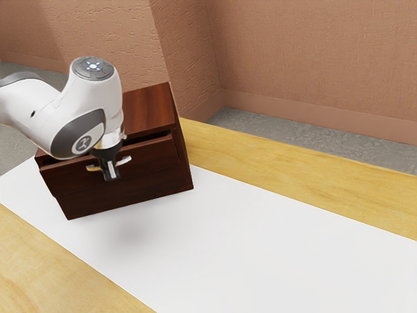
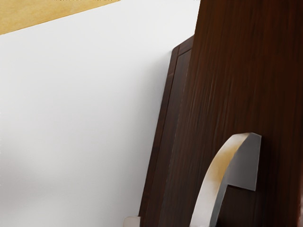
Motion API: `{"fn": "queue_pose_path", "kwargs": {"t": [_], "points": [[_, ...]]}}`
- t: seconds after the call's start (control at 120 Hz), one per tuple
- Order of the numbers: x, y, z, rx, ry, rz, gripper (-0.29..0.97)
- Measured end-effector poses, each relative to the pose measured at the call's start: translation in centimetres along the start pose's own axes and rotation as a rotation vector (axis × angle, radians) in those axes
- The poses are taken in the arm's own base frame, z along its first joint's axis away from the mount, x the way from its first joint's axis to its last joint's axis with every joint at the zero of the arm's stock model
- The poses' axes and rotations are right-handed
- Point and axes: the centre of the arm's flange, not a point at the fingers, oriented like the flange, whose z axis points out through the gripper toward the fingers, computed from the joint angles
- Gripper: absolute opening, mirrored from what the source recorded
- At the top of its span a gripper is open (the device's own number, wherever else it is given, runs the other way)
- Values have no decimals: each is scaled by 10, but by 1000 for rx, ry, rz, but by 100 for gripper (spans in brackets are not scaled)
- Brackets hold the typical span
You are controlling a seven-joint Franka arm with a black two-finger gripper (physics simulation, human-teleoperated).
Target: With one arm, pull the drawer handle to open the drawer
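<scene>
drawer handle sits clamped in my claw, the drawer of the wooden cabinet out just a crack, most of the pull seemingly left.

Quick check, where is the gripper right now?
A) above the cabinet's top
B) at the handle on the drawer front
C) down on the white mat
B: the exterior view shows the gripper right at the pale handle on the drawer front.
</scene>
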Motion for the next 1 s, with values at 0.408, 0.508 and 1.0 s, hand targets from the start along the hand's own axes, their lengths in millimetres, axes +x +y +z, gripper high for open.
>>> {"fn": "queue_pose_path", "kwargs": {"t": [0.408, 0.508, 1.0], "points": [[-7, -22, -13, -14, 2, 29, -5], [-7, -25, -10, -6, 4, 28, -4], [-12, -36, -11, 46, -3, 25, -6]]}}
